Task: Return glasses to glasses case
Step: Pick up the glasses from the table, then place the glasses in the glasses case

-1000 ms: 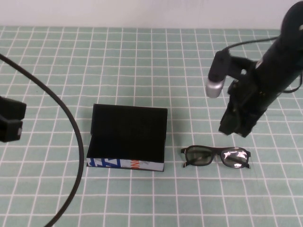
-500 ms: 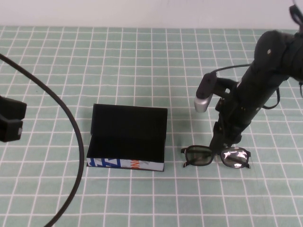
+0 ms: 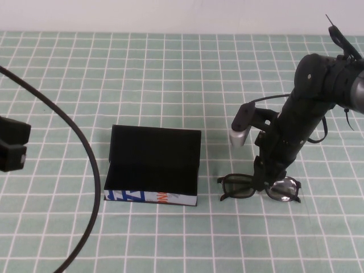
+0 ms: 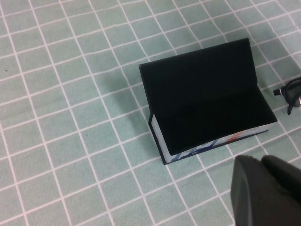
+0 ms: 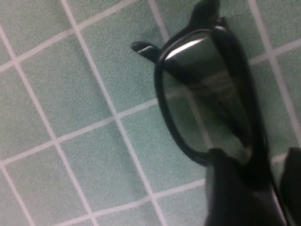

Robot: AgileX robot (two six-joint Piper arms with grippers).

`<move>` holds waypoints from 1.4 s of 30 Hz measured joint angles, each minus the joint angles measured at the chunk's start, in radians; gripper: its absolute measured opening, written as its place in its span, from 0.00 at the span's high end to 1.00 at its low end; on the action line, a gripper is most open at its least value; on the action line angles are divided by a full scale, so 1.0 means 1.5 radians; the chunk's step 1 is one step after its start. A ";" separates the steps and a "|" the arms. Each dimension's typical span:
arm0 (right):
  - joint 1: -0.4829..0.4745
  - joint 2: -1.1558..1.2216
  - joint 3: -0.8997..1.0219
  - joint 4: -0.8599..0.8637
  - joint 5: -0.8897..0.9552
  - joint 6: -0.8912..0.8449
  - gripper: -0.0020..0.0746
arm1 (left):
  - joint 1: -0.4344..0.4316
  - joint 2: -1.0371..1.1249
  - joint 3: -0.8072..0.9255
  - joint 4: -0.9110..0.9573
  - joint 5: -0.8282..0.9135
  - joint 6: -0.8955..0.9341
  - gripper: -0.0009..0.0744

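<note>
The black thick-framed glasses (image 3: pixel 242 187) lie on the green checked cloth, just right of the glasses case (image 3: pixel 153 162). The case is open, its lid standing at the back and its white printed strip facing front. My right gripper (image 3: pixel 265 180) is down on the middle of the glasses. In the right wrist view (image 5: pixel 261 172) its open fingers straddle the frame beside one lens (image 5: pixel 207 80). My left gripper (image 4: pixel 263 188) hangs shut and empty, high over the cloth to the left of the case (image 4: pixel 207 103). Its arm shows at the left edge of the high view.
A thick black cable (image 3: pixel 85 165) arcs over the table's left side, close to the case's left end. The green checked cloth (image 3: pixel 170 74) runs to a white wall at the back.
My right arm has come down and a little left, from above and behind the glasses to their middle. The glasses, the case and the left arm have not moved.
</note>
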State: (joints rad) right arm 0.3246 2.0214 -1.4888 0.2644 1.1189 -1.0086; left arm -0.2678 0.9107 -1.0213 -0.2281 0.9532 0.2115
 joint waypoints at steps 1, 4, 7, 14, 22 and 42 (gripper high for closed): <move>0.000 0.000 0.000 0.000 0.000 0.000 0.73 | 0.000 0.000 0.000 0.000 0.000 0.000 0.99; 0.000 0.000 0.000 0.000 0.007 -0.010 0.89 | 0.000 0.000 0.000 0.001 0.000 0.000 0.99; 0.000 0.000 0.000 0.005 0.018 -0.031 0.94 | 0.000 0.000 0.000 0.003 0.000 0.000 0.99; 0.000 0.000 -0.032 0.005 0.053 -0.038 0.95 | 0.000 0.000 0.000 0.008 0.000 0.000 0.99; 0.003 -0.008 -0.163 0.026 0.059 0.001 0.95 | 0.000 0.000 0.000 0.027 0.006 0.000 0.99; 0.226 0.042 -0.314 0.079 0.075 0.002 0.95 | 0.000 0.000 0.000 0.107 -0.008 -0.068 0.99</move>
State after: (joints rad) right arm 0.6641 2.0844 -1.9591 0.3832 1.2310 -1.0055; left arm -0.2678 0.9107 -1.0213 -0.0674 0.9413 0.1100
